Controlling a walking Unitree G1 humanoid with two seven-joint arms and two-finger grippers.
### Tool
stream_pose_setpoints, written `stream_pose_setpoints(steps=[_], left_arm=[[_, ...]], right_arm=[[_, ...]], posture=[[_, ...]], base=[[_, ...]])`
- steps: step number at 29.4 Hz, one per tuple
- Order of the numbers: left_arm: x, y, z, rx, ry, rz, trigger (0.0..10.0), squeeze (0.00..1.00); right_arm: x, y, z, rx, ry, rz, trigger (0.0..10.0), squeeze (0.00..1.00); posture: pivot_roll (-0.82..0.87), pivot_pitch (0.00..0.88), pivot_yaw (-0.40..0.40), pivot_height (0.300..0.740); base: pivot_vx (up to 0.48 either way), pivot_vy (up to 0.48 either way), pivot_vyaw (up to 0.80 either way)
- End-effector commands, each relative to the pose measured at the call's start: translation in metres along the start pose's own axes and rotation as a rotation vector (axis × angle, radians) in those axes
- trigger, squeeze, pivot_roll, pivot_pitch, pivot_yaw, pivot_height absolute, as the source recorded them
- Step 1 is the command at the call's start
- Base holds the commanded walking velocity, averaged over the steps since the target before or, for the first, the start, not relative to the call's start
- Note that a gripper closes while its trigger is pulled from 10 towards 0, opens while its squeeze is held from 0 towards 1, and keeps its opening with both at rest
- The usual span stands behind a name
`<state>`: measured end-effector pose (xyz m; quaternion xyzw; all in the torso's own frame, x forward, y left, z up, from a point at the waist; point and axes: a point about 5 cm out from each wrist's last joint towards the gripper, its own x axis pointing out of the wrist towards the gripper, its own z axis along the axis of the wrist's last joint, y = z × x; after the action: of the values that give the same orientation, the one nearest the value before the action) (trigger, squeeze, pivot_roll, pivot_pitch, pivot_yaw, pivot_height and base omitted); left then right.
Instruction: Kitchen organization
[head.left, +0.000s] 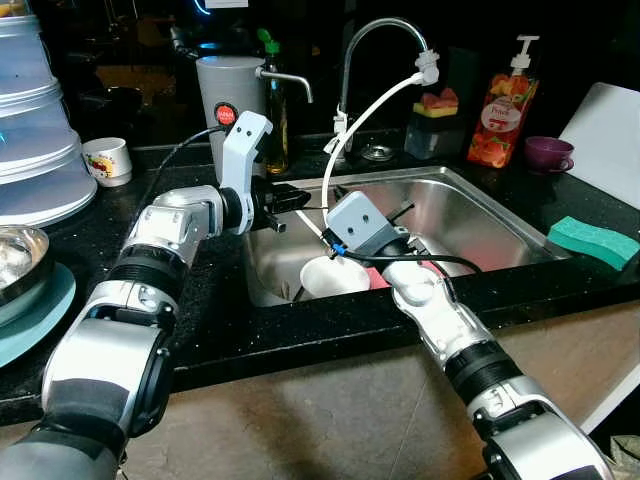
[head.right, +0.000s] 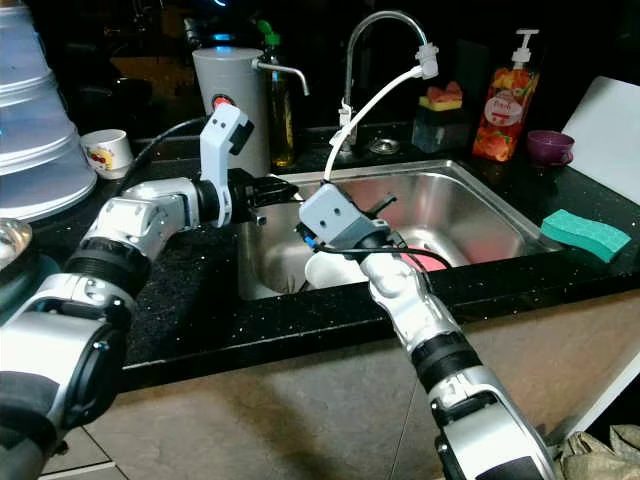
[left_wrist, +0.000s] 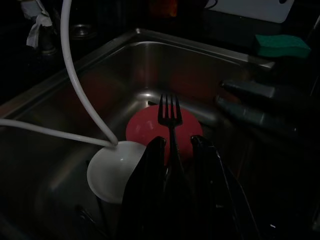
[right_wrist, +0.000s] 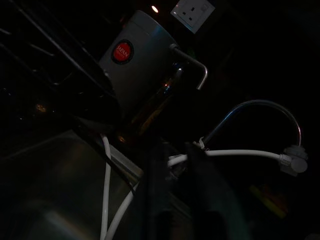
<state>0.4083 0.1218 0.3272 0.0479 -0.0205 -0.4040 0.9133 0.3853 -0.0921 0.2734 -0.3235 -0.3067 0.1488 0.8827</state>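
While your left gripper (left_wrist: 172, 150) pinches the fork (left_wrist: 169, 112) above the sink (head.left: 500, 215) | right gripper (right_wrist: 172, 165) state: cannot tell | risk: white hose (head.left: 365, 120) snagging the fork, dropping it onto red plate (left_wrist: 172, 132).

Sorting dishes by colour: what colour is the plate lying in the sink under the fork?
Red; the plate shows best in the left wrist view, beside a white bowl.

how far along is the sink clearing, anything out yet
Partly begun. In hand: the left gripper holds a black fork above the sink. Left: a white cup and a red plate lie in the basin, with the right gripper above the sink. Nothing visibly put away yet.
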Motion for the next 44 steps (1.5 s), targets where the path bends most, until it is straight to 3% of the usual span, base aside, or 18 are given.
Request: stream_pose_setpoints(steps=[1, 12, 13, 24, 25, 27, 28, 29, 41, 44], left_arm=[[-0.002, 0.002, 0.01, 0.029, -0.014, -0.002, 10.0, 0.0], [-0.001, -0.003, 0.026, 0.073, -0.057, -0.045, 10.0, 0.0], [-0.001, -0.004, 0.028, 0.078, -0.058, -0.06, 10.0, 0.0], [-0.001, -0.012, 0.023, 0.133, -0.032, -0.135, 10.0, 0.0], [-0.001, -0.013, 0.019, 0.141, -0.021, -0.142, 10.0, 0.0], [-0.001, -0.013, 0.018, 0.145, -0.015, -0.142, 10.0, 0.0], [-0.001, -0.013, 0.016, 0.142, -0.01, -0.143, 10.0, 0.0], [0.0, -0.014, 0.014, 0.14, -0.009, -0.146, 10.0, 0.0], [0.001, -0.016, 0.007, 0.11, -0.011, -0.131, 10.0, 0.0], [0.001, -0.015, 0.011, 0.135, -0.074, -0.101, 10.0, 0.0]], right_arm=[[0.001, 0.0, 0.0, -0.01, -0.008, 0.01, 10.0, 1.0], [-0.001, 0.008, -0.008, -0.015, 0.03, 0.048, 10.0, 1.0], [-0.001, 0.008, -0.009, -0.015, 0.038, 0.051, 10.0, 0.0], [0.003, -0.002, -0.014, -0.046, 0.085, -0.019, 10.0, 0.0], [0.004, -0.003, -0.013, -0.042, 0.08, -0.024, 8.1, 0.0], [0.004, -0.003, -0.013, -0.04, 0.077, -0.027, 8.1, 0.0], [0.004, -0.003, -0.012, -0.036, 0.075, -0.028, 2.5, 0.0], [0.004, -0.003, -0.012, -0.03, 0.073, -0.027, 0.0, 0.0], [0.001, 0.005, -0.009, 0.05, 0.018, 0.03, 0.0, 0.0], [0.0, 0.008, -0.009, 0.064, 0.016, 0.037, 0.0, 0.0]], posture=[[0.13, 0.088, 0.018, 0.74], [0.12, 0.088, 0.011, 0.74], [0.12, 0.088, 0.01, 0.74], [0.13, 0.078, 0.001, 0.74], [0.13, 0.078, 0.001, 0.74], [0.13, 0.078, 0.001, 0.74], [0.13, 0.074, -0.001, 0.74], [0.13, 0.074, -0.001, 0.74], [0.12, 0.064, 0.003, 0.74], [0.12, 0.065, 0.006, 0.74]], base=[[0.0, 0.0, 0.0], [0.0, 0.0, 0.0], [0.0, 0.0, 0.0], [0.0, 0.0, 0.0], [0.0, 0.0, 0.0], [0.0, 0.0, 0.0], [0.0, 0.0, 0.0], [0.0, 0.0, 0.0], [0.0, 0.0, 0.0], [0.0, 0.0, 0.0]])
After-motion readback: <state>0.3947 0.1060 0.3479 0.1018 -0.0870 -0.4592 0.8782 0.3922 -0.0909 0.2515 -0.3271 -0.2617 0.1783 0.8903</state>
